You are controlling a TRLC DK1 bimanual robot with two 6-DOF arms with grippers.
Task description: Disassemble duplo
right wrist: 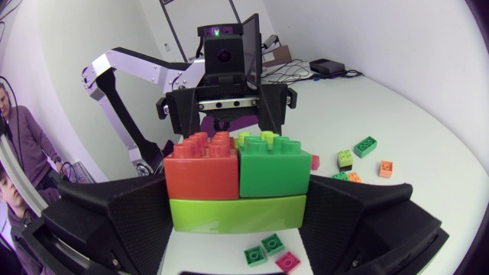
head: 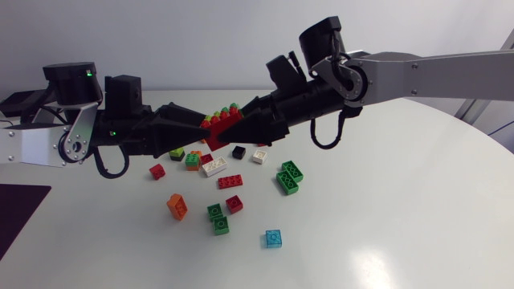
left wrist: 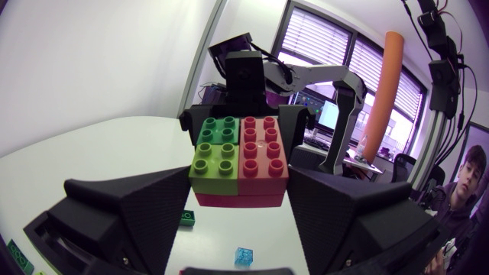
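Over the white table (head: 385, 209), the left end effector (head: 204, 131) and right end effector (head: 234, 128) pinch the red-green plastic brick stack (head: 219, 120), probably to split it.

Soft, bright light falls evenly from above on the white table (head: 385, 209). The loose bricks (head: 231, 181) below the held brick stack (head: 218, 127) cast only faint, short shadows. In the left wrist view, strong daylight glares behind the stack. In both wrist views, the black fingers (left wrist: 122, 214) flanking the stack bulge outward with fisheye distortion.
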